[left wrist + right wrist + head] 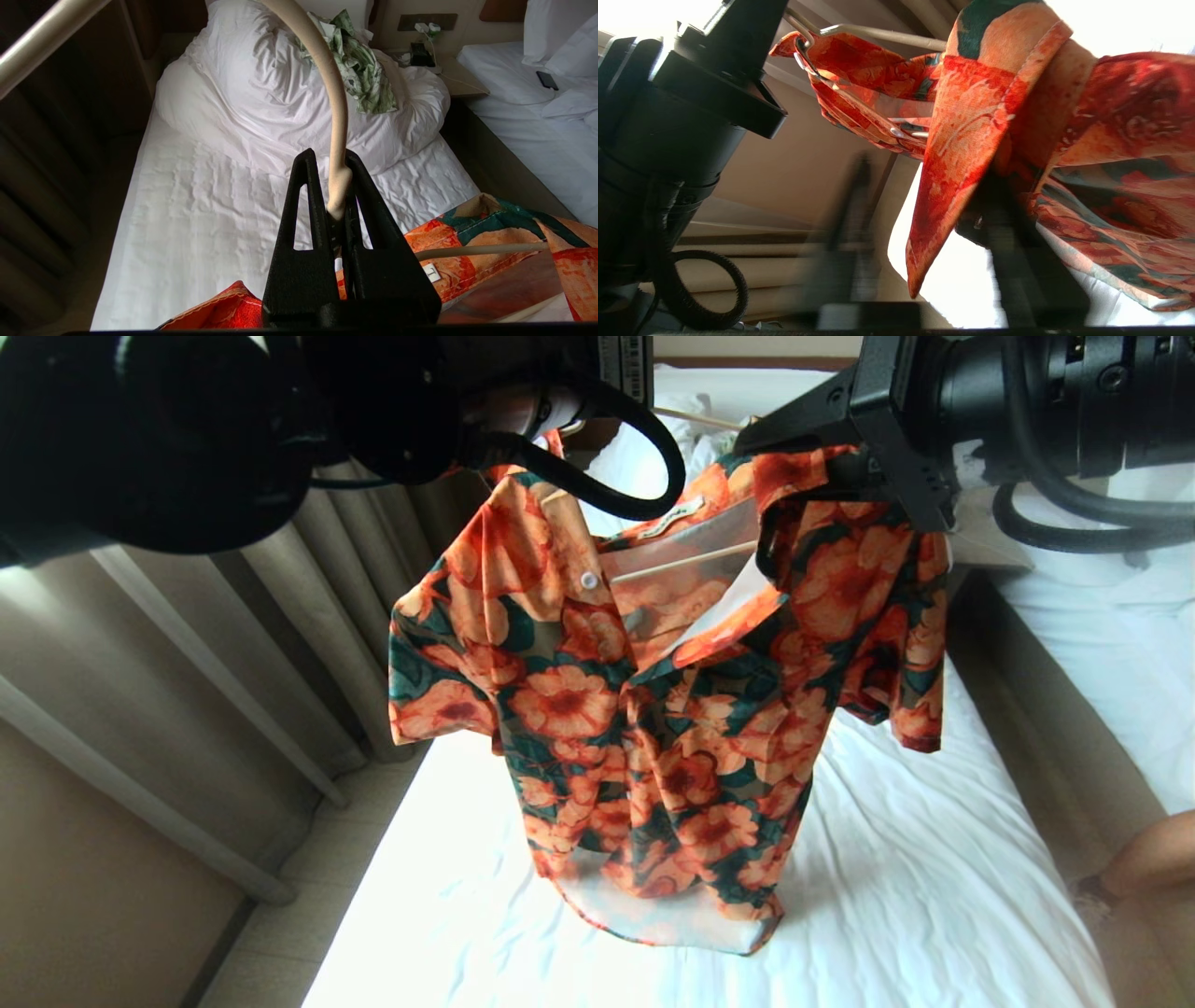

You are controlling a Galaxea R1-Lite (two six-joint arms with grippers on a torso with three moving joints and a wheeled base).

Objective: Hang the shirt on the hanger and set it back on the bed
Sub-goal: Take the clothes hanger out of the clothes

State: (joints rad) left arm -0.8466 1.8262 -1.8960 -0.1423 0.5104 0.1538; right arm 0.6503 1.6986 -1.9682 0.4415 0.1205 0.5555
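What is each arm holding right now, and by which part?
The left end effector is shut on the hanger, at the base of its hook. The right end effector is at the shirt collar; whether it grips cannot be told.
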